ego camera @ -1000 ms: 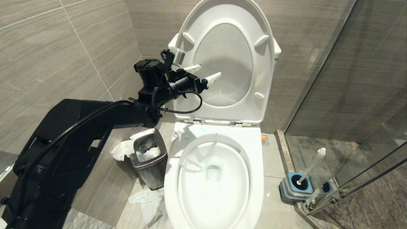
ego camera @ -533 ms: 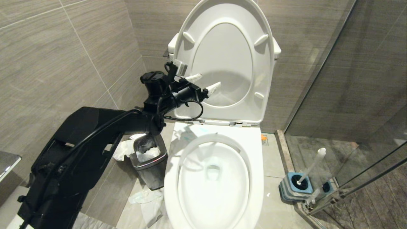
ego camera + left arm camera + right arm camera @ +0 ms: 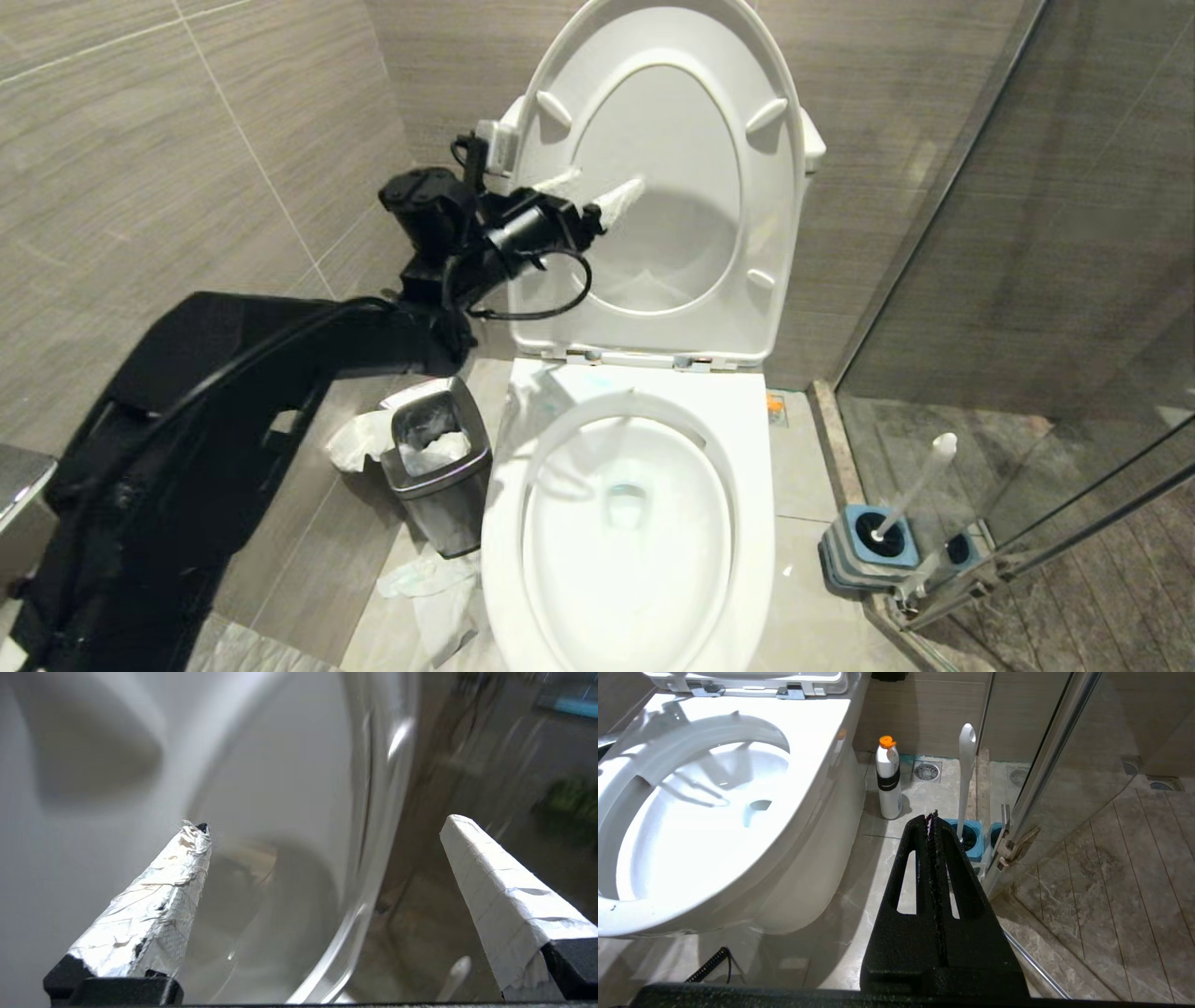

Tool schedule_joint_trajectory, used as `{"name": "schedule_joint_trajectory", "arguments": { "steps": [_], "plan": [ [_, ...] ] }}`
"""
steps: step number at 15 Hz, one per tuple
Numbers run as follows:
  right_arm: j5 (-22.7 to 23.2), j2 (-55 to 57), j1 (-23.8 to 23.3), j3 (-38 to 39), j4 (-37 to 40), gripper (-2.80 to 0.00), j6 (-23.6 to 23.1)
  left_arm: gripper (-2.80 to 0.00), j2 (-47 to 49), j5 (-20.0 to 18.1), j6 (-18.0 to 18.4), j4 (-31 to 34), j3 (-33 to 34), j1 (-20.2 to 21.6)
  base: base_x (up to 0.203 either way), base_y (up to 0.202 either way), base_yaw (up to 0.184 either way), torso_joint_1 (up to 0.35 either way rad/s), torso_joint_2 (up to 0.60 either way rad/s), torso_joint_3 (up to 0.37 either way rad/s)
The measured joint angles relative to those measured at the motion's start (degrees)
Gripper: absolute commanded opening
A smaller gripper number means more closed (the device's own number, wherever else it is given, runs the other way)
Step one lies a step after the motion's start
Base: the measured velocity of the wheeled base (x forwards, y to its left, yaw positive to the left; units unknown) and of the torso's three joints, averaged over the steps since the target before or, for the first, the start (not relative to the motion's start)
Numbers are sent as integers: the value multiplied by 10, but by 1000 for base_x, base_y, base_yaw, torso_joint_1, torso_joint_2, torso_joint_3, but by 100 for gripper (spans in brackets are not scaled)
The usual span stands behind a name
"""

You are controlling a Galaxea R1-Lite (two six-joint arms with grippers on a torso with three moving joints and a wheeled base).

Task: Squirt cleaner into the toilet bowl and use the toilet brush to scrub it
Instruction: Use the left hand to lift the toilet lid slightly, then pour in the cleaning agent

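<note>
**Head view: left arm raised at the upright lid, brush parked in its holder**

Head view shows the left gripper (image 3: 597,191) held up in front of the raised toilet seat and lid (image 3: 780,140), its two tape-wrapped fingers (image 3: 624,196) spread wide with nothing between them. Below it the toilet bowl (image 3: 627,523) stands open, with faintly teal-tinted water (image 3: 625,504) in the sump and thin teal smears (image 3: 583,381) on the ceramic deck near the hinges. A small steel waste bin (image 3: 439,467) full of paper sits just left of the bowl, with crumpled tissue (image 3: 425,583) on the floor around it. On the right, the toilet brush (image 3: 920,485) stands tilted in its blue holder (image 3: 864,555) beside the glass shower door (image 3: 1074,373).

Left wrist view shows the same wrapped fingers (image 3: 154,910) far apart, empty, facing the blurred white lid (image 3: 261,765).

Right wrist view shows the right gripper (image 3: 933,816) with its black jaws pressed together, holding nothing, low beside the toilet bowl (image 3: 738,826). Beyond it stand a white bottle with an orange cap (image 3: 888,781), the toilet brush (image 3: 965,774) and its blue holder (image 3: 973,837), near a floor drain (image 3: 927,771).
</note>
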Motion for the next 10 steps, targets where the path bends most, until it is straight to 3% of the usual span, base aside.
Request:
{"name": "schedule_joint_trajectory", "arguments": {
  "steps": [2, 5, 8, 10],
  "plan": [
    [0, 0, 0, 0, 0, -280, 0, 0, -79, 2, -56, 66, 1, 2, 0, 0, 0, 0, 0, 0],
    [0, 0, 0, 0, 0, -280, 0, 0, -207, 5, -134, 238, 3, 0, 0, 0, 0, 0, 0, 0],
    [0, 0, 0, 0, 0, -280, 0, 0, -308, 23, -154, 451, 5, -10, 0, 0, 0, 0, 0, 0],
    [0, 0, 0, 0, 0, -280, 0, 0, -350, 75, -149, 563, 6, -32, 0, 0, 0, 0, 0, 0]
  ]
}}
